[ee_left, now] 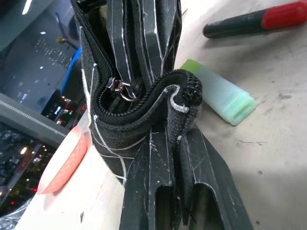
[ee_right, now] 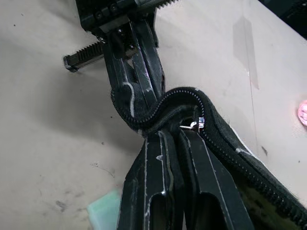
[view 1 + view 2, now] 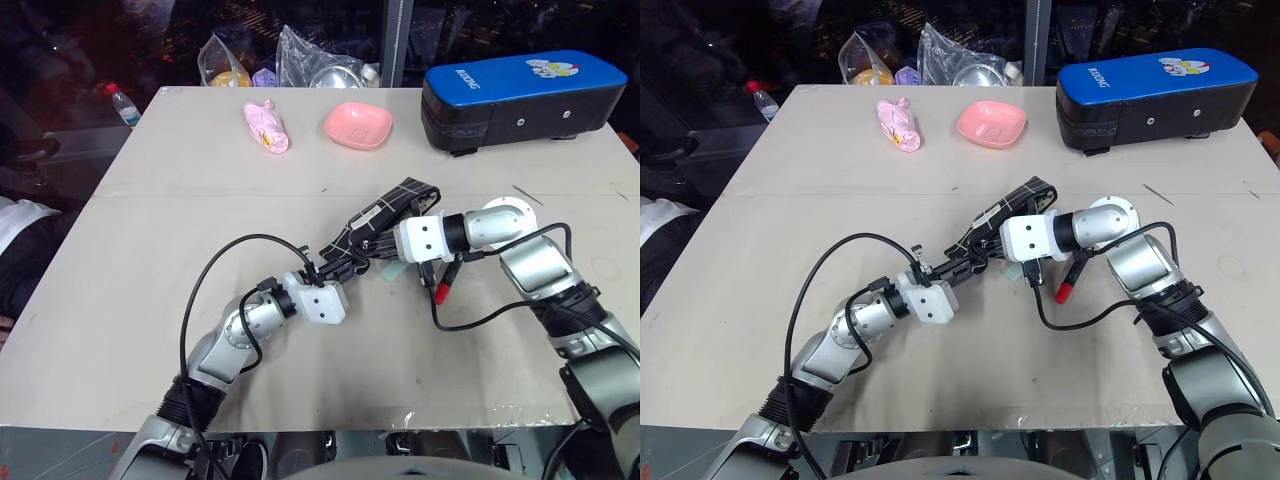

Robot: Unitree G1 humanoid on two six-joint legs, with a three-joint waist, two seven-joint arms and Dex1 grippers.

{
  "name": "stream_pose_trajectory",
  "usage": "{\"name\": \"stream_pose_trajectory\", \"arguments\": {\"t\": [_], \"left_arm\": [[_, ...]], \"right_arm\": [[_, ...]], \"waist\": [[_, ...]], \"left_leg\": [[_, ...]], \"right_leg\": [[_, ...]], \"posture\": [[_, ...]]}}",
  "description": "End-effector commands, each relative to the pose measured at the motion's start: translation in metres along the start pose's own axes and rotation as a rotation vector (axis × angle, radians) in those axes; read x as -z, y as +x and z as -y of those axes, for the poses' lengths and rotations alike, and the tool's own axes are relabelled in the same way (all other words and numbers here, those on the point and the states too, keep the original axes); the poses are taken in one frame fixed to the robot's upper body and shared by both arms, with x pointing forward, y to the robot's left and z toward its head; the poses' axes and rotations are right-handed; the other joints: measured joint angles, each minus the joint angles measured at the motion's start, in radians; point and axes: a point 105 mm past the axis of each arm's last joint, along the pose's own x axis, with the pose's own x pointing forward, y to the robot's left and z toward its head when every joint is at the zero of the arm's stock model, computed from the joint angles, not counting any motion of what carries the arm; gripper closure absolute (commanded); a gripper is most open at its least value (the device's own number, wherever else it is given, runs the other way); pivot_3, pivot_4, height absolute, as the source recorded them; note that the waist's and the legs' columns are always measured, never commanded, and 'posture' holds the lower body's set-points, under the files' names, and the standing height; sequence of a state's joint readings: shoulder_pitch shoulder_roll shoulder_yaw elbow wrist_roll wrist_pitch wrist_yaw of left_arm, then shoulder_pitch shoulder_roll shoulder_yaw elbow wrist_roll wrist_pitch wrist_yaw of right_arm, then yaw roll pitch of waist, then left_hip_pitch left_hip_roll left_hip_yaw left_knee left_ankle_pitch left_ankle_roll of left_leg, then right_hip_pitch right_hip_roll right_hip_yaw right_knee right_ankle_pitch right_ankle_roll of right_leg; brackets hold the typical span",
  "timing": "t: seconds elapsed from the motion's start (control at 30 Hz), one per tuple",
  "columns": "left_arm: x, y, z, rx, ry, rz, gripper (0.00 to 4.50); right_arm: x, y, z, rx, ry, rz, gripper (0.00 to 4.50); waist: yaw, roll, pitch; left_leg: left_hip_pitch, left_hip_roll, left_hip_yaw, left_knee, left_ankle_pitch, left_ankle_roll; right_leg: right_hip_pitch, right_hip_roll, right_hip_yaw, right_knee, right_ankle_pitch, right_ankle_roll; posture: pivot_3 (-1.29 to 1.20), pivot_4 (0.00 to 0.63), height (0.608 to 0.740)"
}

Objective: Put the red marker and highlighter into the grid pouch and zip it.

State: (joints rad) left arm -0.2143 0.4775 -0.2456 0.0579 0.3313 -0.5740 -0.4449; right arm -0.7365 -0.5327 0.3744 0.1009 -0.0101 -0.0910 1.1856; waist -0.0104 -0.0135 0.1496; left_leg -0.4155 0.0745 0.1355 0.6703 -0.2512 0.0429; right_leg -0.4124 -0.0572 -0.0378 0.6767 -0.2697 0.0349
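Beige table (image 3: 150,300) bears both grippers (image 3: 345,262) (image 3: 385,245) clamped on the grid pouch (image 3: 385,212); dark room behind.

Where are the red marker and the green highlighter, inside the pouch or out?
Out. The red marker and the highlighter both lie on the table, beside the grid pouch.

Grid pouch (image 3: 385,215): black fabric, white grid lines, lifted off the table, zipper edge bunched. Red marker (image 3: 446,280): black-ended, lying flat beside it. Highlighter (image 1: 221,93): pale green, flat on the table.
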Motion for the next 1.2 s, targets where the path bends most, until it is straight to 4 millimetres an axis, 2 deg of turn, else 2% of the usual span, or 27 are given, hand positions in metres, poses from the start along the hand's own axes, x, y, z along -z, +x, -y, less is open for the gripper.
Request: {"name": "stream_pose_trajectory", "arguments": {"t": [0.03,0.27,0.4,0.43,0.47,0.5,0.57,0.7,0.8,0.9,0.97,1.0,1.2], "left_arm": [[-0.007,0.001,-0.017,-0.078,0.020,0.029,4.50],[-0.003,-0.001,-0.020,-0.102,0.009,0.011,4.50],[0.003,-0.005,-0.031,-0.173,-0.023,-0.017,4.50],[0.003,-0.005,-0.031,-0.177,-0.028,-0.018,4.50],[0.003,-0.005,-0.031,-0.179,-0.032,-0.018,4.50],[0.004,-0.005,-0.032,-0.179,-0.034,-0.018,4.50],[0.004,-0.005,-0.032,-0.177,-0.036,-0.018,4.50],[0.004,-0.005,-0.032,-0.175,-0.042,-0.018,4.50],[0.004,-0.005,-0.032,-0.176,-0.045,-0.018,4.50],[0.004,-0.004,-0.030,-0.172,-0.050,-0.015,4.50],[0.004,-0.004,-0.031,-0.171,-0.051,-0.013,4.50],[0.004,-0.004,-0.031,-0.170,-0.051,-0.013,4.50],[0.004,-0.005,-0.031,-0.168,-0.048,-0.013,4.50]], "right_arm": [[-0.001,-0.010,0.024,0.113,-0.034,-0.018,4.44],[-0.002,-0.023,0.033,0.186,0.047,0.021,4.44],[0.001,-0.037,0.025,0.157,0.181,0.031,4.44],[0.003,-0.039,0.024,0.162,0.206,0.025,3.90],[0.004,-0.041,0.023,0.171,0.228,0.021,3.70],[0.005,-0.044,0.023,0.185,0.255,0.017,3.28],[0.008,-0.051,0.023,0.201,0.309,-0.007,2.31],[0.009,-0.070,0.030,0.255,0.421,0.000,2.31],[0.012,-0.077,0.036,0.303,0.484,0.003,2.31],[0.021,-0.076,0.045,0.364,0.580,0.018,3.11],[0.023,-0.072,0.048,0.382,0.614,0.024,4.10],[0.023,-0.069,0.050,0.387,0.624,0.026,4.40],[0.033,-0.056,0.054,0.404,0.639,-0.019,4.40]], "waist": [[0.000,0.000,0.000],[0.000,0.000,0.000],[0.004,0.000,0.000],[0.004,0.000,0.000],[0.004,0.000,0.000],[0.003,0.000,0.000],[0.003,0.000,0.000],[0.003,0.000,0.000],[0.003,0.000,0.000],[-0.001,0.000,0.000],[-0.001,0.000,0.000],[-0.001,0.000,0.000],[0.002,0.000,0.000]], "left_leg": [[0.000,0.000,0.000,0.000,0.000,0.000],[0.000,0.000,0.000,0.000,0.000,0.000],[0.000,0.000,0.000,0.000,0.000,0.000],[0.000,0.000,0.000,0.000,0.000,0.000],[0.000,0.000,0.000,0.000,0.000,0.000],[0.000,0.000,0.000,0.000,0.000,0.000],[0.000,0.000,0.000,0.000,0.000,0.000],[0.000,0.000,0.000,0.000,0.000,0.000],[0.000,0.000,0.000,0.000,0.000,0.000],[0.000,0.000,0.000,0.000,0.000,0.000],[0.000,0.000,0.000,0.000,0.000,0.000],[0.000,0.000,0.000,0.000,0.000,0.000],[0.000,0.000,0.000,0.000,0.000,0.000]], "right_leg": [[0.000,0.000,0.000,0.000,0.000,0.000],[0.000,0.000,0.000,0.000,0.000,0.000],[0.000,0.000,0.000,0.000,0.000,0.000],[0.000,0.000,0.000,0.000,0.000,0.000],[0.000,-0.001,0.000,0.000,0.000,0.000],[0.000,-0.001,0.000,0.000,0.000,0.000],[0.000,-0.001,0.000,0.000,0.000,0.000],[0.000,-0.001,0.000,0.000,0.000,0.000],[0.000,-0.001,0.000,0.000,0.000,0.000],[0.000,0.000,0.000,0.000,0.000,0.000],[0.000,0.000,0.000,0.000,0.000,0.000],[0.000,0.000,0.000,0.000,0.000,0.000],[0.000,0.000,0.000,0.000,0.000,0.000]], "posture": [[0.00,0.150,0.740],[0.00,0.150,0.740],[0.00,0.150,0.740],[0.00,0.150,0.740],[0.00,0.150,0.740],[0.00,0.150,0.740],[0.00,0.150,0.740],[0.00,0.150,0.740],[0.00,0.150,0.740],[0.00,0.150,0.740],[0.00,0.150,0.740],[0.00,0.150,0.740],[0.00,0.150,0.740]]}}
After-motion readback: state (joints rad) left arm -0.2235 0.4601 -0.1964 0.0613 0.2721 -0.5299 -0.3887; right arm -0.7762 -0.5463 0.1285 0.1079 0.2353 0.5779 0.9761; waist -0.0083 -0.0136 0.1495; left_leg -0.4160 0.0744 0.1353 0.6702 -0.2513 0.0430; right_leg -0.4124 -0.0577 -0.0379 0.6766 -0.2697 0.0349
